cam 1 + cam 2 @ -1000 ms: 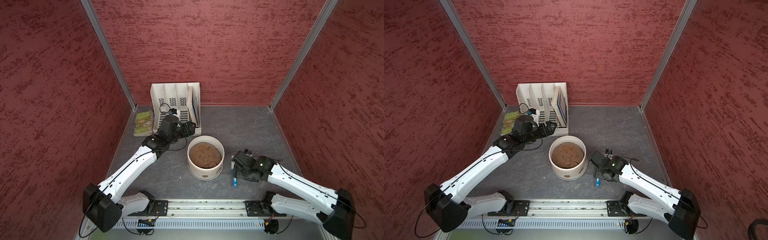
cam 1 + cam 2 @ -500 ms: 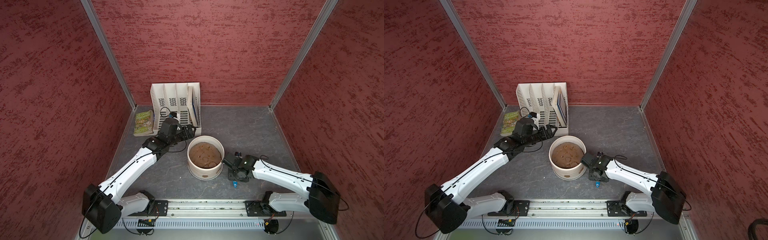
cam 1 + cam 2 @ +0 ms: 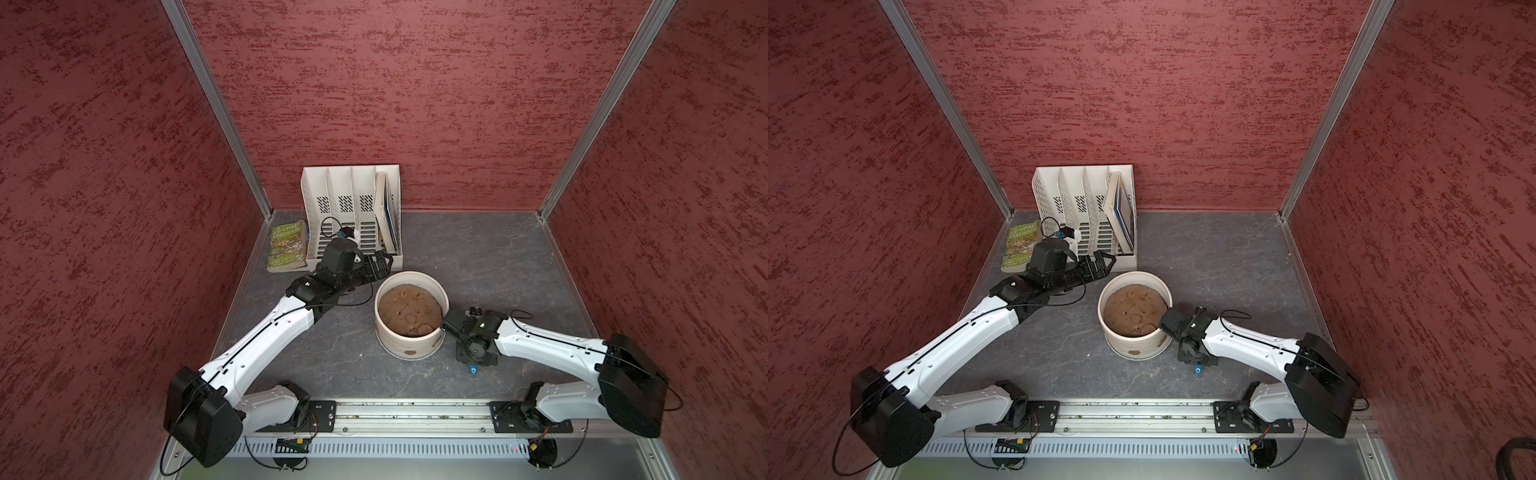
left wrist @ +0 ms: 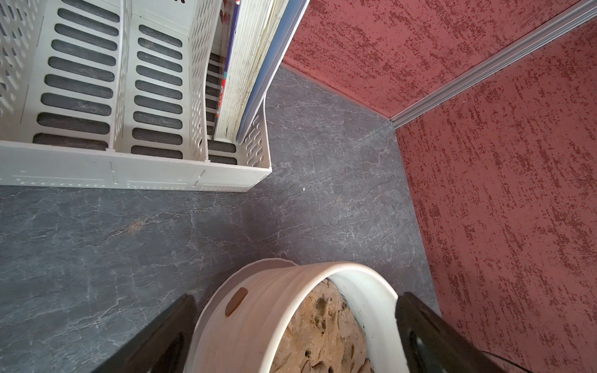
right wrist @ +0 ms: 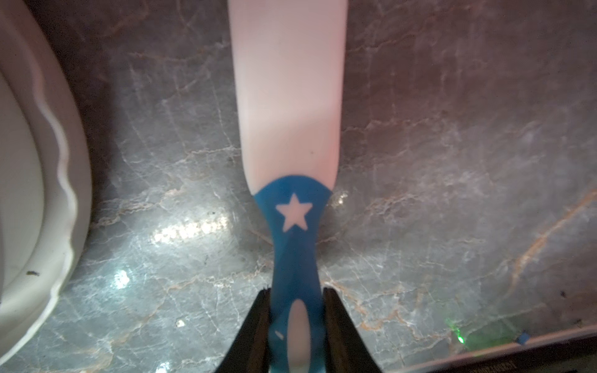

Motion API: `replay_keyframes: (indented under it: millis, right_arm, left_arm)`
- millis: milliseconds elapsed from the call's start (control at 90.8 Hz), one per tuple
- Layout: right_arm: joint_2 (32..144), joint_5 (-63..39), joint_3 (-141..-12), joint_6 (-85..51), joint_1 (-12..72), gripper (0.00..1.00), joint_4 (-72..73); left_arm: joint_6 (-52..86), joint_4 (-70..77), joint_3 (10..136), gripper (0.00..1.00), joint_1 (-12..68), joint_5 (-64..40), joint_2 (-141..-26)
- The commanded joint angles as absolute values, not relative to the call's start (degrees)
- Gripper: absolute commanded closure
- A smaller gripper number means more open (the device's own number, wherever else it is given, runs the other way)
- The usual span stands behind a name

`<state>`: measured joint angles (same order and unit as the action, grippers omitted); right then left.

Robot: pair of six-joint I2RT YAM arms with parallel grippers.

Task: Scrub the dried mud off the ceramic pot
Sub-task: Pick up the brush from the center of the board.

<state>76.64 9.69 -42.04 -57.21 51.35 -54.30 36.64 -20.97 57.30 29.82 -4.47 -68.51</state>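
- ceramic pot point(image 3: 409, 343): cream with a ridged wall, standing upright near the middle of the grey desk point(image 3: 478, 257). It is filled with a lumpy brown soil mound point(image 3: 409, 309).
- dried mud point(image 3: 411, 353): small flat brown patches on the pot's outer wall. One is on the near side, and the left wrist view shows another, oblong one.
- left claw point(image 3: 384, 265): above the pot's far-left rim, spread wide and empty. Its fingers hang in the air, clear of the pot.
- right claw point(image 5: 295, 300): just right of the pot, low over the desk, pinched onto the blue handle of a white-and-blue brush point(image 5: 287, 97).
- file organiser point(image 3: 332, 195): white and slotted, at the far left against the back wall, with an upright book point(image 3: 384, 208) in its rightmost slot.
- green book point(image 3: 286, 245): flat on the desk, left of the file organiser.
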Motion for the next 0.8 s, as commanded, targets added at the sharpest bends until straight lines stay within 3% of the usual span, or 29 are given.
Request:
replay_keyframes:
  millis: [0, 55, 309, 452, 617, 793]
  right_arm:
    - [74.4, 13.1, -42.7, -57.8, 51.7, 0.96, -56.2]
    - [73.1, 13.5, -42.8, -57.8, 51.6, 1.00, -56.8]
    - [63.7, 19.6, -45.5, -57.3, 51.6, 1.00, -63.4]
    - [55.9, 21.8, -49.3, -52.5, 51.7, 1.00, -61.5]
    - [48.6, 11.6, -55.5, -39.6, 51.6, 1.00, -44.1]
    - [53.8, -4.5, -64.4, -33.4, 51.3, 1.00, -33.0]
  left_arm:
    - [36.0, -19.6, 56.8, 0.00, 29.5, -4.9, -67.4]
    - [35.8, -19.6, 56.9, 0.00, 29.4, -4.9, -67.2]
    - [34.6, -20.4, 57.9, 0.00, 28.0, -6.7, -65.8]
    - [33.8, -18.3, 58.8, 0.00, 26.9, -13.1, -63.8]
    - [34.9, -12.0, 60.4, 0.00, 25.8, -27.6, -62.8]
    - [43.3, 8.4, 58.8, 0.00, 25.3, -47.8, -64.9]
